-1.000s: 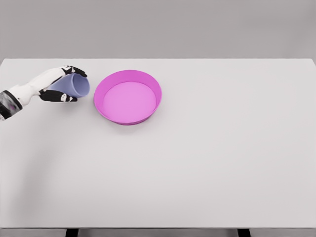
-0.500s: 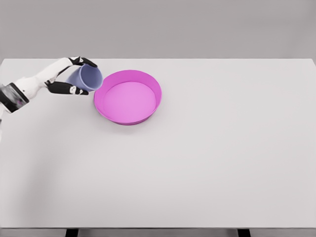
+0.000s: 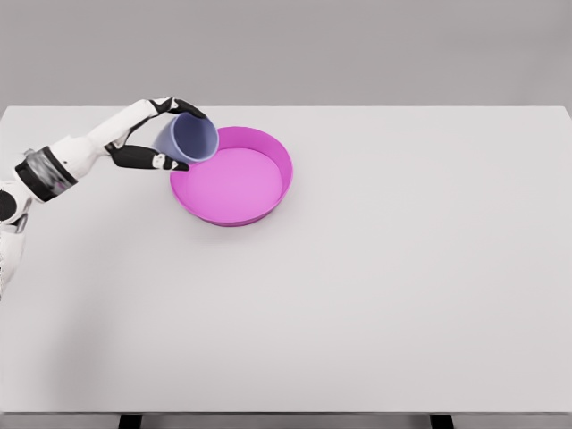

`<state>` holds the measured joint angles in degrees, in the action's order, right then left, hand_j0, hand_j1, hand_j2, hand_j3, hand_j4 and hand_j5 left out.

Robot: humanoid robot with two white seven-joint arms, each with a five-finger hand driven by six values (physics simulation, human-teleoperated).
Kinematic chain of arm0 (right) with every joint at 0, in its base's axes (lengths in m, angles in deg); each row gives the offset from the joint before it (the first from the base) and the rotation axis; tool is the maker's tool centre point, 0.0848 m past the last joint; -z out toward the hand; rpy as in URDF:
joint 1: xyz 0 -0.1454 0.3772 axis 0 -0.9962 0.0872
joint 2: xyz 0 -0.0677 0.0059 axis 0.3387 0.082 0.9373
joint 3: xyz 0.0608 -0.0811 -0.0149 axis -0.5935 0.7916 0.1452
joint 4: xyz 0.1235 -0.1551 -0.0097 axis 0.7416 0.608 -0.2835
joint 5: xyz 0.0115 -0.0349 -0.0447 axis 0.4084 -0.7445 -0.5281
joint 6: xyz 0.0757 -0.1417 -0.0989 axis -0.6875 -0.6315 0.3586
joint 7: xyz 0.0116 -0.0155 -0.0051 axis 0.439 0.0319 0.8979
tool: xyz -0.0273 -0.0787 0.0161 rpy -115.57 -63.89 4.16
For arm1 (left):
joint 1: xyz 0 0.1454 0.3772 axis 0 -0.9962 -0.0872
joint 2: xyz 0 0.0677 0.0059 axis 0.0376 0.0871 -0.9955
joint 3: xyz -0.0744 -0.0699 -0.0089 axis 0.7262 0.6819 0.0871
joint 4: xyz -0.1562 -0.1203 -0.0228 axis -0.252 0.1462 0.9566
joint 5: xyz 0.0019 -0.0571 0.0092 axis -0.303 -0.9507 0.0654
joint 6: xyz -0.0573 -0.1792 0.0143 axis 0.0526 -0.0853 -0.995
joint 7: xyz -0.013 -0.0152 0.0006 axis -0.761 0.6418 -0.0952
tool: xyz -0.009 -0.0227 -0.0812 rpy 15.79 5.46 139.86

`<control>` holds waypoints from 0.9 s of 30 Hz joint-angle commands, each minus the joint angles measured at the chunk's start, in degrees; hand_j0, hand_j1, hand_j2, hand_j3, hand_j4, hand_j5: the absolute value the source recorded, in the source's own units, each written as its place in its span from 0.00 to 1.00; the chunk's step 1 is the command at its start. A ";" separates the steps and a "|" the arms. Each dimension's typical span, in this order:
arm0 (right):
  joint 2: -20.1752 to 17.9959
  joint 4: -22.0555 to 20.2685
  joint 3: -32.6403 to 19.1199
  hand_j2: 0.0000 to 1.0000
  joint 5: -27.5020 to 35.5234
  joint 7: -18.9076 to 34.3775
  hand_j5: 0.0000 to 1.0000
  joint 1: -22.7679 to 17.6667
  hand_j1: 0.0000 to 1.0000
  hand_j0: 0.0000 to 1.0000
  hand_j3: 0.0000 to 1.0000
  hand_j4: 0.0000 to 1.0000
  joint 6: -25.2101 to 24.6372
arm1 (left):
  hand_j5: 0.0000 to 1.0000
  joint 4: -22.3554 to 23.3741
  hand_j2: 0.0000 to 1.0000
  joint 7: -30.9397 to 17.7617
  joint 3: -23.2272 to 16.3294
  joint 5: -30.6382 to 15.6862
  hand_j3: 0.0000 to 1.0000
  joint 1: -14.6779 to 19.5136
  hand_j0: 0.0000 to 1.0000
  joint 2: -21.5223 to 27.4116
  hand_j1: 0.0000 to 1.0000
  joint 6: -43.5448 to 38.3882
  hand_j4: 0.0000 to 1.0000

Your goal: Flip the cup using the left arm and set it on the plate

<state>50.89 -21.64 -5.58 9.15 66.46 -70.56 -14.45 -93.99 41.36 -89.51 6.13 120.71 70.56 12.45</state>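
Cup in left hand – over plate's left rim (table's far-left part).

I see a lavender-blue cup, a magenta-pink plate, a pale grey-white worktop, and a white left hand with black fingers.

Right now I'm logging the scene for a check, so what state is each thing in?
cup: held in the air, tilted, mouth facing the camera and right, over the plate's left rim.
left hand: shut on the cup, fingers around its wall.
plate: flat on the table, holding nothing.
table: white, bears the plate.
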 commanded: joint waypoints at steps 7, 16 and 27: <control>0.00 0.00 -0.04 1.00 0.01 0.01 1.00 0.09 1.00 1.00 1.00 1.00 0.00 | 0.69 -1.17 0.69 0.01 -3.92 -1.79 0.69 -0.09 0.69 -2.57 0.69 -0.14 0.69; 0.00 0.00 -0.04 1.00 0.01 0.01 1.00 0.00 1.00 1.00 1.00 1.00 0.00 | 0.69 0.06 0.69 0.10 -6.64 -7.58 0.69 -0.09 0.69 -3.53 0.69 -0.14 0.69; 0.00 0.00 0.04 1.00 0.01 0.01 1.00 0.00 1.00 1.00 1.00 1.00 0.00 | 0.71 8.50 0.71 0.10 -6.47 -10.92 0.71 -0.35 0.71 -5.99 0.71 -0.14 0.71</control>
<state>50.89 -21.64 -5.58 9.16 66.46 -70.56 -14.45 -86.11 41.44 -96.01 -3.73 120.36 64.86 12.42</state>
